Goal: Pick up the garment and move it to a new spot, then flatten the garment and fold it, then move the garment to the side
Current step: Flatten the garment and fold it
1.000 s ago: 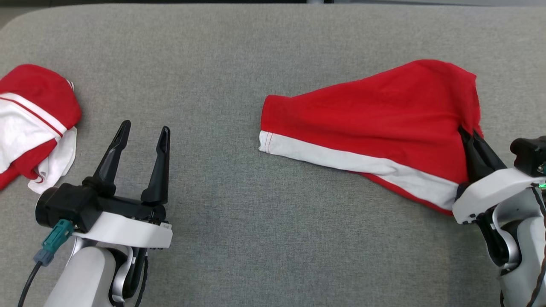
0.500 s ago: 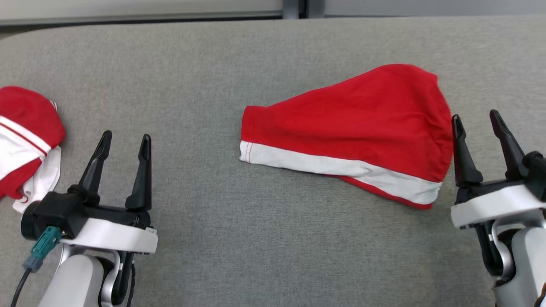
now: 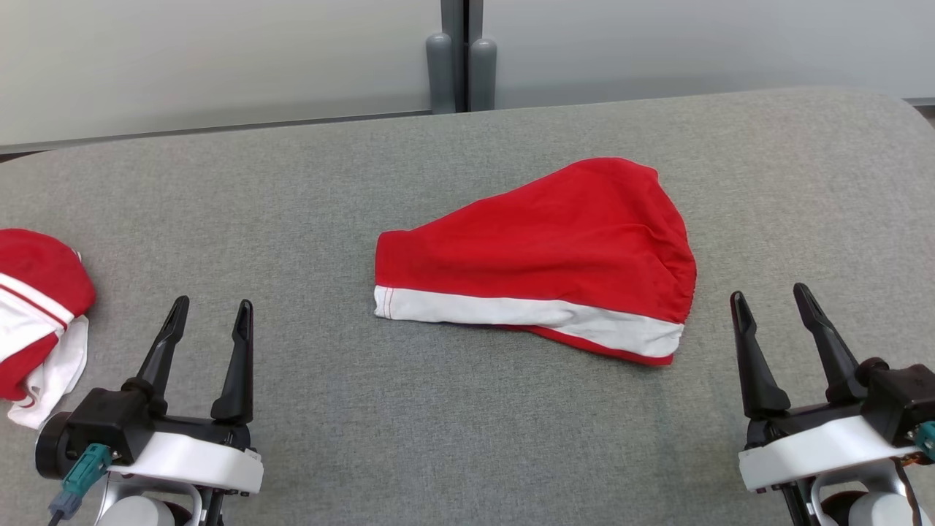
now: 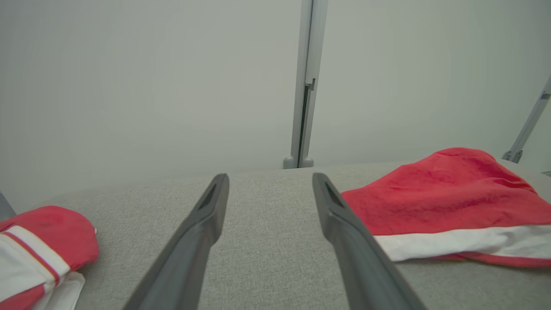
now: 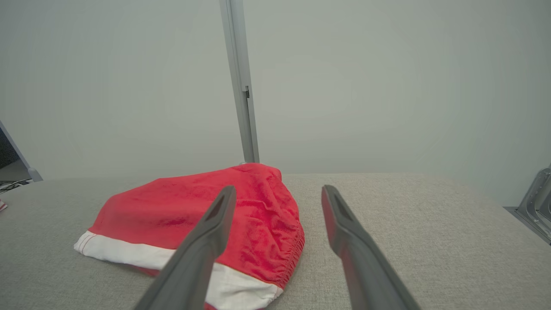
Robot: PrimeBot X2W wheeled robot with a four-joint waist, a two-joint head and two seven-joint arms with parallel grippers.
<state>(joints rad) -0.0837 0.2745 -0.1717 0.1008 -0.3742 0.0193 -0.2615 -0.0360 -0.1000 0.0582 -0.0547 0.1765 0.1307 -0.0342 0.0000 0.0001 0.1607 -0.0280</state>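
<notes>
**Item: red garment (image 3: 540,256), white band along its near edge, on a grey fabric-covered table (image 3: 438,438).**

Not determinable: how many layers lay folded under the top face, since the underside was hidden. In the left wrist view the garment's far end was cut off by the frame edge. In the right wrist view one dark finger crossed in front of part of the white band.

A second red-and-white garment (image 3: 36,314), bunched, was cut off by the left edge of the head view. Both arms were cut off at the bottom edge.

Orientation: the long axis ran left to right across the table, a little tilted. The straight-cut, narrower end pointed to the robot's left. The rounded end with a gathered edge pointed to its right. The piece lay flat, with slight wrinkles near the gathers.

Position: middle of the table, right of centre.

- Left gripper (image 3: 213,302): fingers spread wide, nothing between them, well apart from the garment, which lay forward and to its right.
- Right gripper (image 3: 769,292): fingers likewise spread wide and holding nothing, near the gathered end but not touching it. The garment lay just forward and to its left.

Background: pale wall panels joined by a grey post (image 3: 460,66).
</notes>
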